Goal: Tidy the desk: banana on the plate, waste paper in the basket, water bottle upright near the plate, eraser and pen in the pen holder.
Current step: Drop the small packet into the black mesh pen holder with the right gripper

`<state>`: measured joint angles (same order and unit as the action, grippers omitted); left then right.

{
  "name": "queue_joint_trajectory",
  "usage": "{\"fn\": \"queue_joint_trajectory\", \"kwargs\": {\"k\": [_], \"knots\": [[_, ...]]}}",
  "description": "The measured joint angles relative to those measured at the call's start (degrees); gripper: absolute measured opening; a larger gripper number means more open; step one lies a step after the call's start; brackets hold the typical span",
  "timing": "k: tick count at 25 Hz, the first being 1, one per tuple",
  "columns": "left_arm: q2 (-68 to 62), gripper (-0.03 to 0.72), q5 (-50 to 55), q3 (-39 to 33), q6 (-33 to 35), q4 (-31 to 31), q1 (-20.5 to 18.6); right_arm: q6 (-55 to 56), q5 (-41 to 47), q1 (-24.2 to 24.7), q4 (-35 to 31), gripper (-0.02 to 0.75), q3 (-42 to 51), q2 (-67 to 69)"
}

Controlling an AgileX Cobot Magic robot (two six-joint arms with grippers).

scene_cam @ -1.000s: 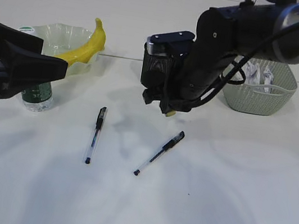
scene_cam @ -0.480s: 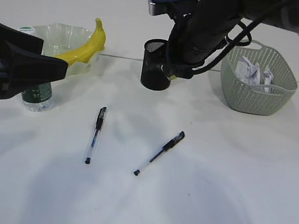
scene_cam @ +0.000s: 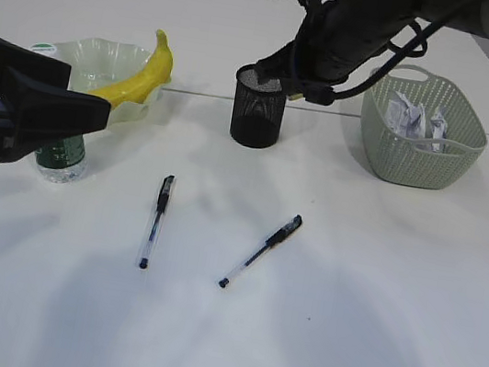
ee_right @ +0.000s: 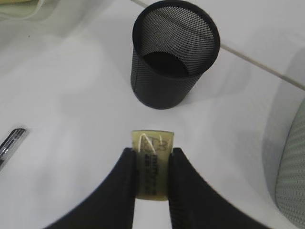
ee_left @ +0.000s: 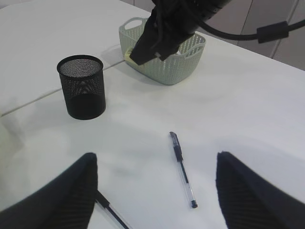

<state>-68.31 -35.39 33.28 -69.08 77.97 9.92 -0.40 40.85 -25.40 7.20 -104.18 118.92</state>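
Exterior view: the step in hand appears to be the eraser drop. The right gripper (scene_cam: 285, 71) hangs above and just to the right of the holder (scene_cam: 258, 108), which stands upright toward the far edge of the bench, near its middle; the right arm reaches in from the far right corner, wrist bent down. The eraser itself cannot be made out here. Two pens, pen A (scene_cam: 156, 221) and pen B (scene_cam: 261, 250), lie flat near the bench centre, well apart from the holder. The banana (scene_cam: 140, 79) rests on the plate (scene_cam: 97, 56) at the far left, with the bottle (scene_cam: 59, 159) upright just beside it. Paper (scene_cam: 415, 115) sits in the basket (scene_cam: 422, 151) at the far right. The left arm is parked at the left edge. Left wrist view: the left gripper (ee_left: 155, 191) stands spread wide and empty over the pens, pointing toward the holder. Right wrist view: the right gripper's fingers are clamped on the eraser (ee_right: 152, 162), held short of the holder's open mouth, not over it. The next move calls for advancing until the eraser is centred over the mouth, then releasing; a release from here would likely miss the holder.
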Motion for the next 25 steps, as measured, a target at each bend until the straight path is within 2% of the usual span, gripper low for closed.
{"fn": "queue_joint_trajectory", "kwargs": {"k": [21,25], "knots": [[0.0,0.55,0.1,0.0,0.0,0.09,0.0,-0.1,-1.72,1.14,0.33,0.125,-16.36,12.86],[0.0,0.55,0.1,0.0,0.0,0.09,0.0,-0.1,-3.62,1.4,0.33,0.125,-17.02,14.27]]}}
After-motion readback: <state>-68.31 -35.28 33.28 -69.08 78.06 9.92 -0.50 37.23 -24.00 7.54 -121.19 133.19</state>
